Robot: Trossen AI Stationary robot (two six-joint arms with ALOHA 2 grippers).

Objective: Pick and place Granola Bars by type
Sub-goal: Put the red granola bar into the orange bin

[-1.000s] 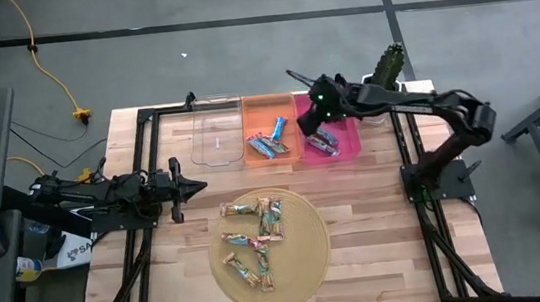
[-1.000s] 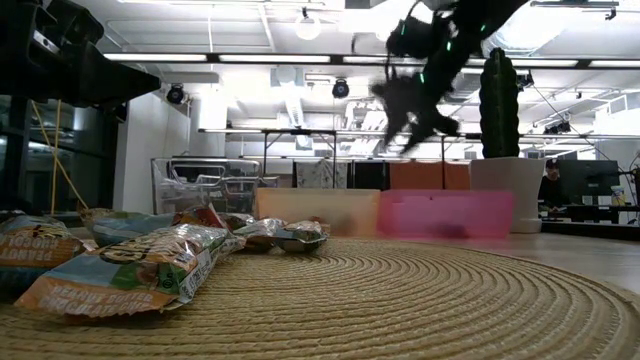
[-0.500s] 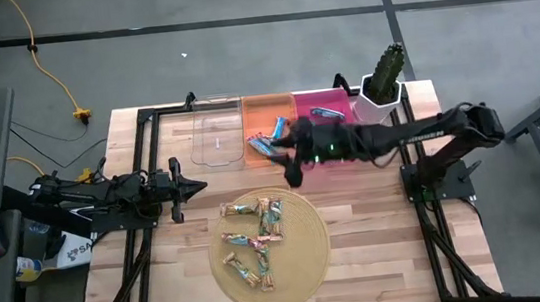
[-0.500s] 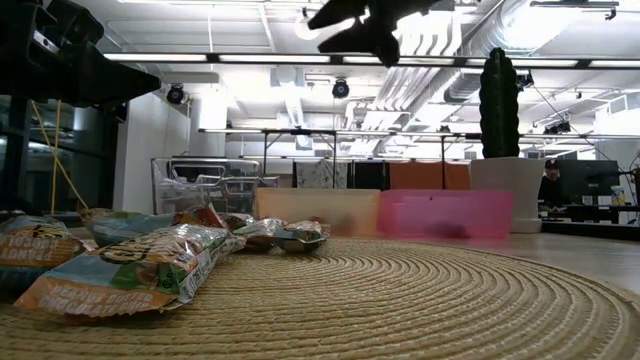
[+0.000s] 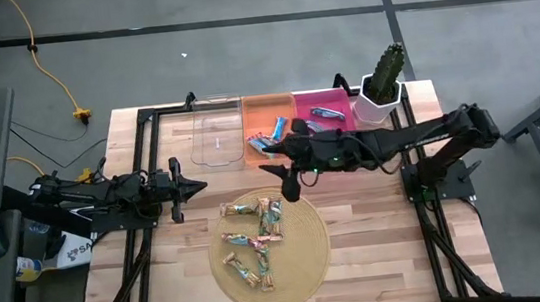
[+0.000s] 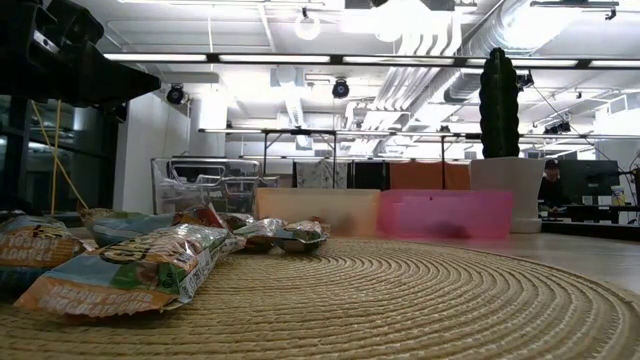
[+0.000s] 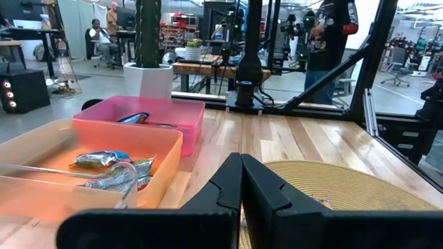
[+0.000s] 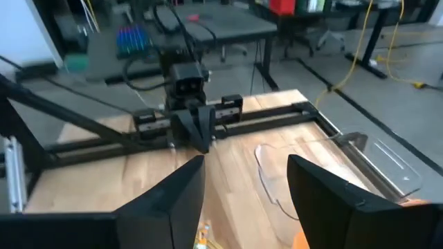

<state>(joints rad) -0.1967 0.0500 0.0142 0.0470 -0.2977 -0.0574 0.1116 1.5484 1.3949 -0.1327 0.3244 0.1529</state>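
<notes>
Several tan/gold-green Granola Bars (image 5: 254, 235) lie in a loose cluster on a round woven mat (image 5: 306, 258); the low view shows them (image 6: 130, 265) from the side. Blue bars (image 5: 269, 139) lie in the orange bin (image 5: 267, 100) and silver-purple bars (image 5: 325, 115) in the pink bin (image 5: 322, 93). My right gripper (image 5: 281, 180) hangs open above the mat's far rim, holding nothing; its wrist view shows its spread fingers (image 8: 246, 187). My left gripper (image 5: 193, 186) waits shut, left of the mat, its fingers closed together (image 7: 241, 187).
A clear bin (image 5: 216, 136) stands left of the orange bin at the far edge. A potted cactus (image 5: 381, 89) stands right of the pink bin. Black frame rails run along both sides of the table. Bare wood lies on either side of the mat.
My right gripper has swung from above the pink bin toward the table's left and near edge, past the orange bin, and now hangs over the mat's far rim. It has left the top of the low view. The bars on the mat have stayed put.
</notes>
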